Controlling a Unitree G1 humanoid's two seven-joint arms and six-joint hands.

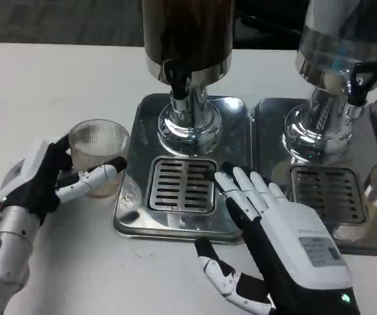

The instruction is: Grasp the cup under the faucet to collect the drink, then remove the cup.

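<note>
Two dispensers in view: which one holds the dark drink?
The left dispenser, nearer the cup by the left robot hand. Its tank looks dark brown; the right dispenser has a clear, pale tank.

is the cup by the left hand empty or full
Empty, as far as can be seen: the clear ribbed cup stands upright on the table beside the drip tray, with no dark liquid inside. The left hand is closing around it.

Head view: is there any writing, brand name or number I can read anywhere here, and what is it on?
No text here can be read.
Right hand: a grey label on its white back, print too blurred to read.
Left hand: a small grey label on its back, also blurred.
Cup, dispensers and drip trays: no writing visible.
</note>
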